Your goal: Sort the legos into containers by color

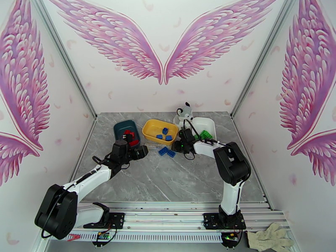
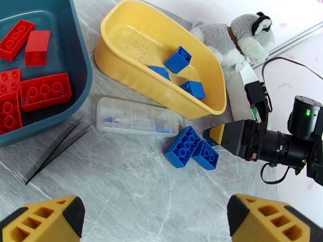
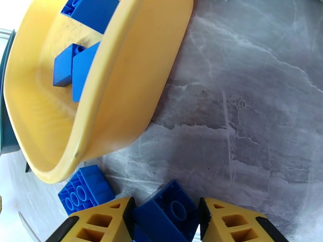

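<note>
Right gripper [image 3: 164, 222] straddles a blue brick [image 3: 173, 200] on the table [image 3: 250, 117], apparently pinching its flat sides, though firm contact is hard to confirm. It lies on the near side of the yellow tub [image 3: 121, 77], beside 2 more loose blue bricks [image 2: 183, 146]. Likely light, rigid and slick, it should be squeezed across opposite walls, not studs. Left gripper [image 2: 157, 220] hangs wide open.

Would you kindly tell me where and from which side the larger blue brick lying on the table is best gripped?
Take the larger blue brick from straight above, fingers on its short ends. It lies flat on the table, and a smaller blue brick sits against one long side, so the ends probably offer more room.
</note>
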Available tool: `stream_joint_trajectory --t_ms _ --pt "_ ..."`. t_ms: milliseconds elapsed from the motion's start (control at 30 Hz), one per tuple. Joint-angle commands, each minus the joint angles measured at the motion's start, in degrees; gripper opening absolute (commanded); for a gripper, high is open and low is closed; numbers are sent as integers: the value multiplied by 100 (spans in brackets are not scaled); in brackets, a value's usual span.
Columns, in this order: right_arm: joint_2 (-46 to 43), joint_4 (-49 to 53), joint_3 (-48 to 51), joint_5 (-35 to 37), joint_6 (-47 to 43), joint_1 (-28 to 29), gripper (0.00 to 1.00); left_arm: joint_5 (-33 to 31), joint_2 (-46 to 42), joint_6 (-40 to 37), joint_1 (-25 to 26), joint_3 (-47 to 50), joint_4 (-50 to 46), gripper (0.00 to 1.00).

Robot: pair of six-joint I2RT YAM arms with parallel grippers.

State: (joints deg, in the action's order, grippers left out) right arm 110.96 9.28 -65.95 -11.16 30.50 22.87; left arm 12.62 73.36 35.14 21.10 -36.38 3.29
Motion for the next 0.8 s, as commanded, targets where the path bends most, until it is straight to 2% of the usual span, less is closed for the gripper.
stream_joint_trajectory --t_ms 0,333,500,767 --pt "-233 125 212 164 122 -18 42 105 0 20 -28 37 39 99" --pt "-922 153 580 174 141 -11 34 549 747 -86 196 -350 -9 99" --pt "-1154 224 624 141 118 -2 26 514 1085 -203 477 -584 -108 99" --pt "-1232 635 3 150 26 77 25 312 1039 -427 777 -676 -96 99"
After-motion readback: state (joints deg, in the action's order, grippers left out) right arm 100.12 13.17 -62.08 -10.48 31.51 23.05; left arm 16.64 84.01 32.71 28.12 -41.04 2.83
